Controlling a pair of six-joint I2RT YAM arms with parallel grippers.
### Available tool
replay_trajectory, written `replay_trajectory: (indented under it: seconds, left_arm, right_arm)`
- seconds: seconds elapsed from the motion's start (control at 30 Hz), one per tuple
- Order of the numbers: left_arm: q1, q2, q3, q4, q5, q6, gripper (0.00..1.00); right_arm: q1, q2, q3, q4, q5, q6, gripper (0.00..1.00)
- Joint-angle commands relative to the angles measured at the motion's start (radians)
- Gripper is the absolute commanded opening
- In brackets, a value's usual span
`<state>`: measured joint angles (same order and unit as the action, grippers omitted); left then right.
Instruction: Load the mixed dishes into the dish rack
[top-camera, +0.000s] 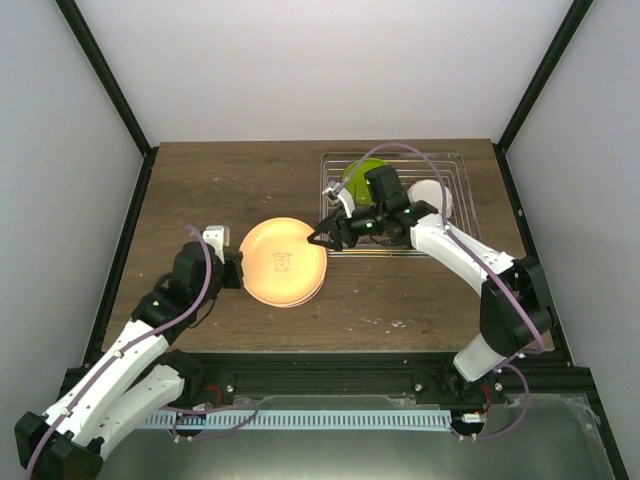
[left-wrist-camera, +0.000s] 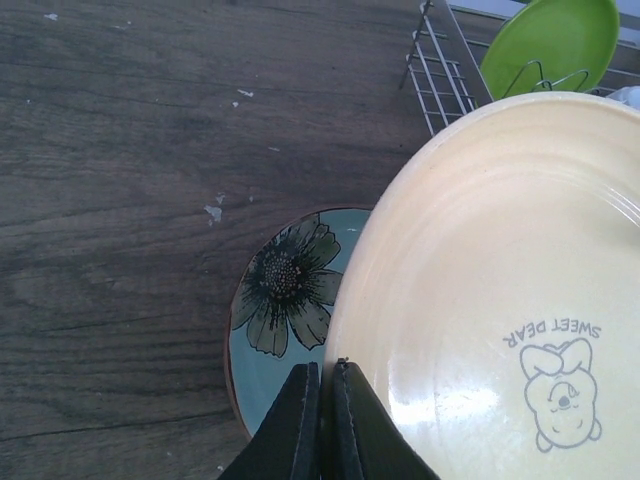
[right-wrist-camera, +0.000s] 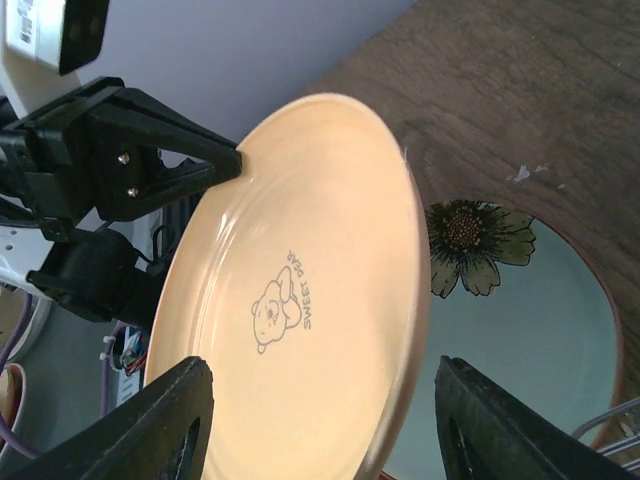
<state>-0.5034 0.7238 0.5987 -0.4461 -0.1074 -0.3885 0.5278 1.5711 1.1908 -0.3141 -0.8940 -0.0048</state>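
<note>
Orange-yellow plate (top-camera: 283, 262) is held tilted over the counter (top-camera: 220, 190), its left rim pinched by the left claw (left-wrist-camera: 322, 375), which is closed tight on it. The right claw (right-wrist-camera: 325, 420) is spread wide at the plate's right rim, nothing gripped. A mint plate (left-wrist-camera: 275, 300) with a flower print is seen flat on the counter beneath. The dish rack (top-camera: 455, 165), far right, is loaded with a lime green plate (top-camera: 362, 178) leaned in the tines and a white dish (top-camera: 435, 192) to its right.

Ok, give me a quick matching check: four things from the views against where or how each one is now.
1 orange-yellow plate
2 mint flower plate
3 lime green plate
4 right claw

a in the dish rack
b open
c flat on the table
d pinched at the rim by the left claw

Pairs: 1-d, 2-c, 3-a, 4-b
</note>
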Motion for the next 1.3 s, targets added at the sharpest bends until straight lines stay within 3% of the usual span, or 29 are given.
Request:
replay_trajectory:
  seconds: [0.0,0.23,0.33,0.4,0.57,0.63,0.73,0.83,0.93,1.1,1.27]
  left_arm:
    - [0.003,-0.007,0.005,0.062,0.002,-0.005,0.0]
    - [0.004,-0.009,0.023,0.062,-0.015,0.002,0.0]
    - [0.003,-0.011,0.025,0.063,-0.02,0.002,0.0]
    - [0.003,-0.009,0.024,0.066,-0.024,0.0,0.0]
    - [0.004,0.0,0.012,0.088,-0.048,-0.011,0.0]
    - [0.004,0.0,0.003,0.106,-0.056,-0.014,0.02]
    - [0.004,0.006,-0.003,0.117,-0.062,-0.019,0.17]
    - [0.004,0.017,0.005,0.097,-0.071,-0.018,0.49]
    - [0.004,0.02,0.016,0.059,-0.099,-0.025,0.71]
    - [0.004,0.004,0.008,0.007,-0.151,-0.057,0.87]
    - [0.006,0.004,-0.016,-0.019,-0.192,-0.101,0.95]
  right_arm:
    - [0.02,0.039,0.046,-0.021,-0.016,-0.014,0.62]
    - [0.047,0.084,0.07,-0.033,0.004,-0.032,0.61]
    - [0.049,0.093,0.073,-0.04,0.006,-0.041,0.56]
    - [0.049,0.094,0.073,-0.04,-0.004,-0.046,0.45]
    - [0.051,0.094,0.079,-0.036,-0.075,-0.066,0.06]
    - [0.051,0.082,0.07,-0.019,-0.101,-0.079,0.01]
    - [0.051,0.061,0.052,0.01,-0.082,-0.084,0.01]
    - [0.051,0.045,0.077,-0.01,0.033,-0.109,0.01]
    - [0.051,0.008,0.09,-0.009,0.16,-0.14,0.01]
    - [0.045,-0.084,0.083,0.046,0.391,-0.2,0.01]
    - [0.042,-0.197,0.055,0.163,0.683,-0.26,0.01]
